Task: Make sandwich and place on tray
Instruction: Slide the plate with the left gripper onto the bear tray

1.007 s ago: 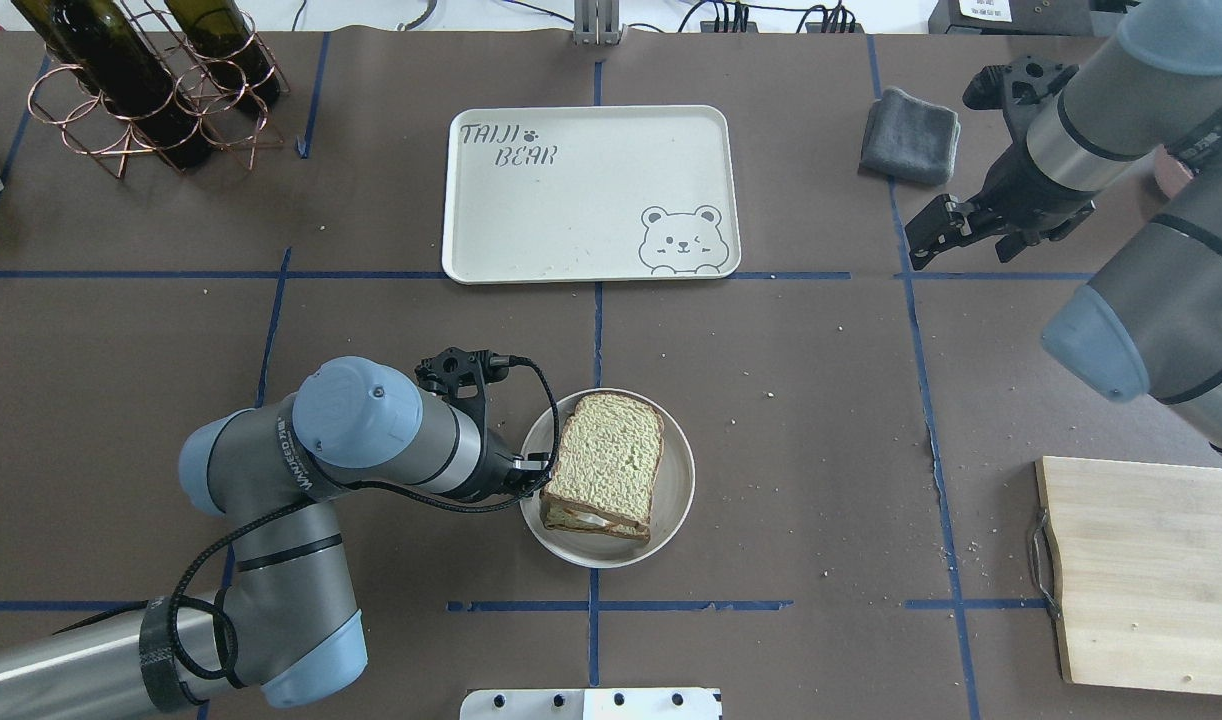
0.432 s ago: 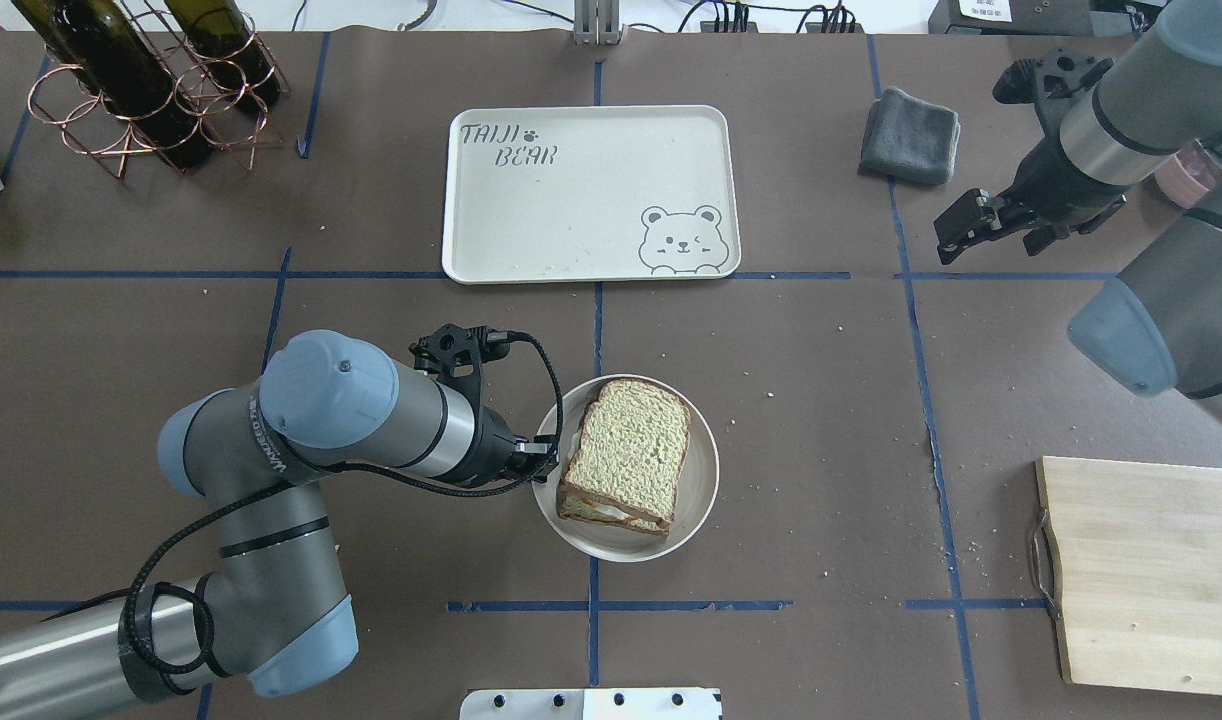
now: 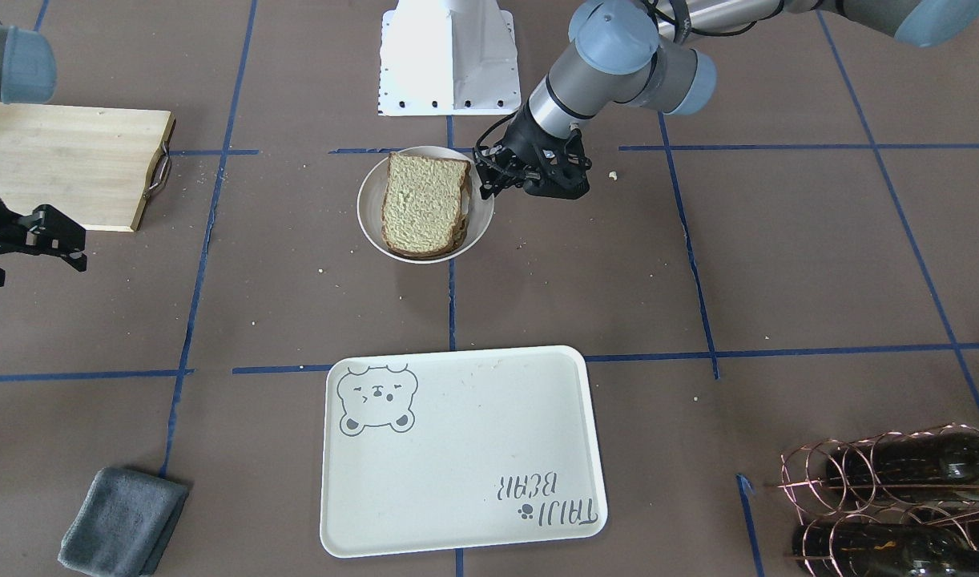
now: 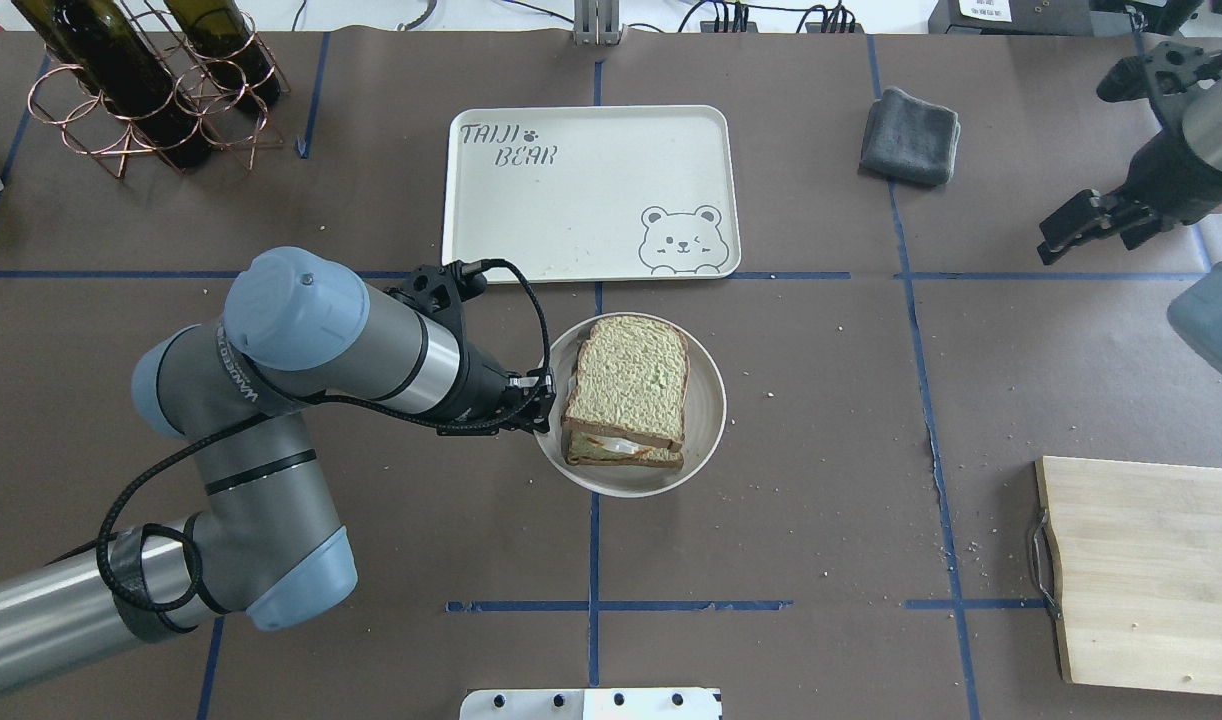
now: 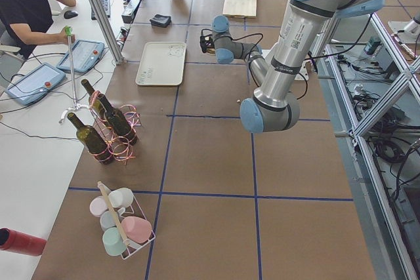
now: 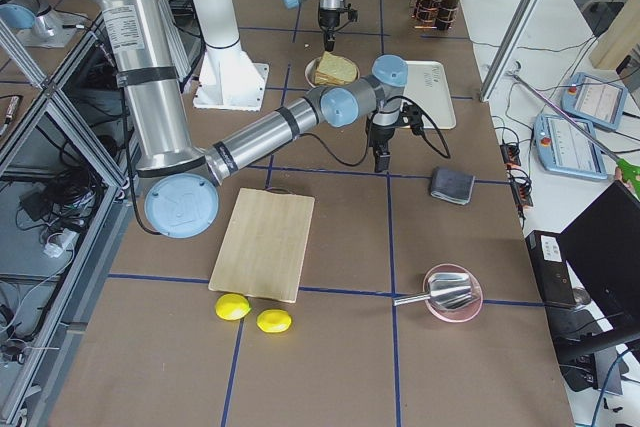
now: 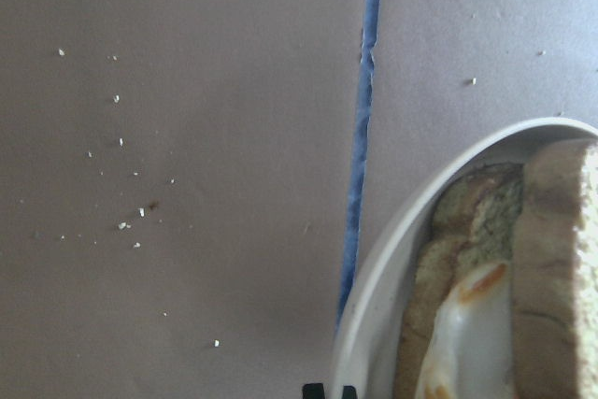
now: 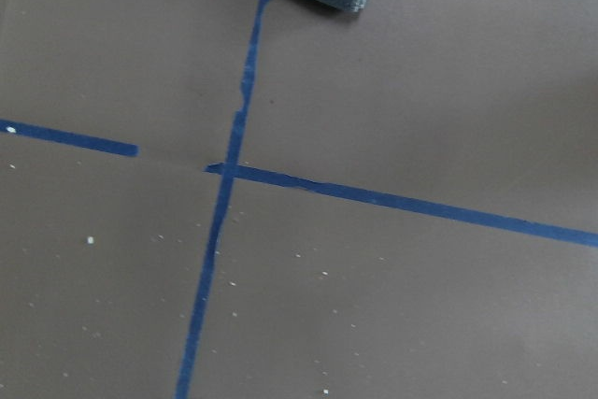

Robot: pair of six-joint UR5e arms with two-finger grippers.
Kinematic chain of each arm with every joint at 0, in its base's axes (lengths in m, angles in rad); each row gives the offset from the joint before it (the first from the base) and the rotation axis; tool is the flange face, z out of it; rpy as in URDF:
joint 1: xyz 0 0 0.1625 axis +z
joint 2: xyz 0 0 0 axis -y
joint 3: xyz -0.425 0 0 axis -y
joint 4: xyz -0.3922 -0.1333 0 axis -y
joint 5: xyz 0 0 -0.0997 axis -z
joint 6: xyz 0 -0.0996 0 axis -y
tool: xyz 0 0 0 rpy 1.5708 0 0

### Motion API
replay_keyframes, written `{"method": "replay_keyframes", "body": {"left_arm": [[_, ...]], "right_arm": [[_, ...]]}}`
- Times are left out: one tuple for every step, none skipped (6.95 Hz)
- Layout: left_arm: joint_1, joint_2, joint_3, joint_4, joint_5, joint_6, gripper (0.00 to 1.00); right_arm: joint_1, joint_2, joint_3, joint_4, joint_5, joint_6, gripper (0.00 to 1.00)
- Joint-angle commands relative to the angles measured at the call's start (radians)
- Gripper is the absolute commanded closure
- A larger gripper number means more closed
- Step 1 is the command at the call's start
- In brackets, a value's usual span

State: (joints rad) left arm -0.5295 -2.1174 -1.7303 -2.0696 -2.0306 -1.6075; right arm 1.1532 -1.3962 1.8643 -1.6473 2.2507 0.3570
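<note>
The sandwich (image 4: 626,385), two greenish-tan slices with a white egg between them, lies on a round white plate (image 4: 709,400). My left gripper (image 4: 543,400) is shut on the plate's left rim. The left wrist view shows the rim (image 7: 392,268), the bread (image 7: 551,259) and the egg (image 7: 467,334) up close. The cream tray (image 4: 571,210) with the bear drawing sits just beyond the plate and holds nothing. In the front view, plate (image 3: 369,216), sandwich (image 3: 421,200) and left gripper (image 3: 485,186) are near the robot's base, the tray (image 3: 457,449) nearer the camera. My right gripper (image 4: 1071,235) is open and empty at the far right.
A wooden cutting board (image 4: 1151,570) lies at the near right. A folded grey cloth (image 4: 909,135) lies right of the tray. A copper rack with wine bottles (image 4: 151,90) stands at the far left. Two lemons (image 6: 255,314) and a pink bowl (image 6: 452,292) show in the right side view.
My left gripper has carried the plate with the sandwich away from the robot, toward the tray. My right arm has drawn back to the right.
</note>
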Motion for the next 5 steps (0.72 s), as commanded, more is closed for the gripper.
{"method": "replay_keyframes", "body": {"left_arm": [[-0.076, -0.109, 0.131, 0.000, -0.002, -0.192, 1.00], [-0.116, -0.175, 0.218, -0.001, 0.001, -0.259, 1.00], [-0.159, -0.211, 0.279, -0.003, 0.004, -0.313, 1.00], [-0.178, -0.220, 0.349, -0.053, 0.007, -0.368, 1.00], [-0.182, -0.240, 0.456, -0.157, 0.085, -0.478, 1.00]], "right_arm": [[0.116, -0.078, -0.031, -0.025, 0.004, -0.250, 0.00], [0.173, -0.117, -0.042, -0.025, 0.004, -0.336, 0.00], [0.262, -0.125, -0.107, -0.020, 0.032, -0.460, 0.00], [0.323, -0.127, -0.185, -0.017, 0.085, -0.551, 0.00], [0.351, -0.136, -0.198, -0.010, 0.116, -0.556, 0.00]]}}
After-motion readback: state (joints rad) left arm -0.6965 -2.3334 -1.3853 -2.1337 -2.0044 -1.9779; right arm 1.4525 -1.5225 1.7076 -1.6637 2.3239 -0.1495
